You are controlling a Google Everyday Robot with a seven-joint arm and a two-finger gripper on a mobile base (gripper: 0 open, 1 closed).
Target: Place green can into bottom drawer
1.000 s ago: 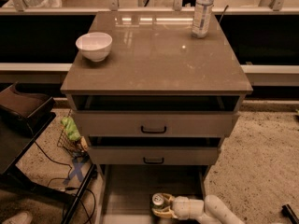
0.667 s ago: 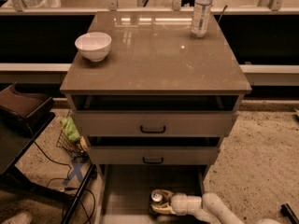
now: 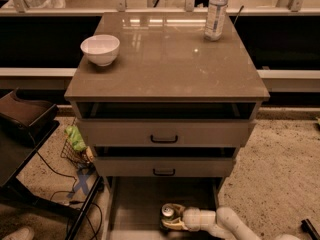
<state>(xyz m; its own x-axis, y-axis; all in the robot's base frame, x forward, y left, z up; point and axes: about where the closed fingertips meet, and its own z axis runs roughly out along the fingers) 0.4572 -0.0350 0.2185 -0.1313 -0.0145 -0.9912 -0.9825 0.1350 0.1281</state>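
Observation:
The green can [image 3: 168, 213] shows only its silver top and a dark rim; it stands upright on the grey floor of the pulled-out bottom drawer [image 3: 135, 204], near the front middle. My gripper [image 3: 172, 221] reaches in from the lower right on a white arm and is wrapped around the can, with pale fingers [image 3: 174, 225] below and beside it. The can's body is hidden by the gripper.
The grey cabinet's top [image 3: 165, 59] holds a white bowl [image 3: 100, 49] at the left and a clear water bottle [image 3: 216, 12] at the back right. Two upper drawers with black handles [image 3: 164, 139] sit slightly open. A dark chair [image 3: 25, 119], cables and a green object [image 3: 75, 138] lie left.
The gripper and can have stayed at nearly the same spot in the bottom drawer; the arm has shifted only slightly.

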